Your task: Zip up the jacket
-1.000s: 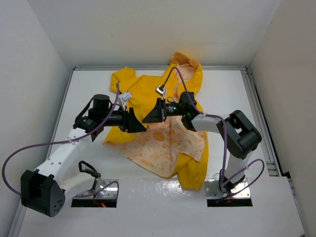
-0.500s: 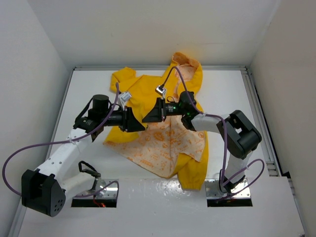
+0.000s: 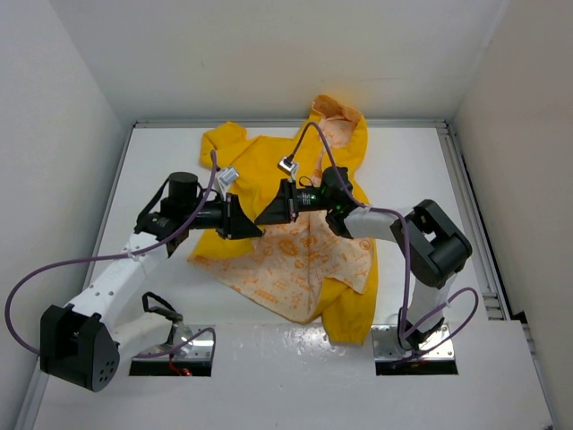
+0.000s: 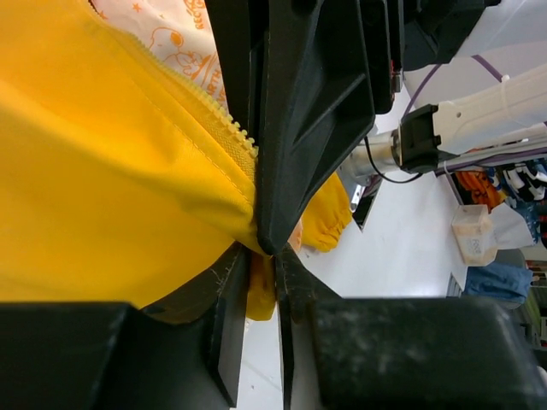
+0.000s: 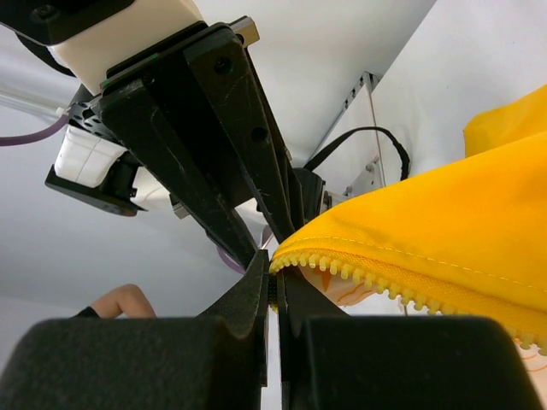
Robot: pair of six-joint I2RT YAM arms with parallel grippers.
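The yellow jacket (image 3: pixel 260 170) lies open on the white table, its orange-printed white lining (image 3: pixel 300 260) facing up and its hood (image 3: pixel 345 125) at the far edge. My left gripper (image 3: pixel 259 227) and my right gripper (image 3: pixel 264 218) meet tip to tip at the jacket's front edge. In the left wrist view the left gripper (image 4: pixel 262 256) is closing on a fold of yellow fabric beside the zipper teeth (image 4: pixel 224 120). In the right wrist view the right gripper (image 5: pixel 274 282) is shut on the end of the zipper tape (image 5: pixel 359 272).
White walls close the table on the left, back and right. A rail (image 3: pixel 470 197) runs along the right edge. Purple cables (image 3: pixel 54 269) loop from both arms. The jacket's lower hem and one sleeve (image 3: pixel 349 318) reach toward the near edge.
The left gripper has nearly closed on the jacket's edge, while the right has stayed shut.
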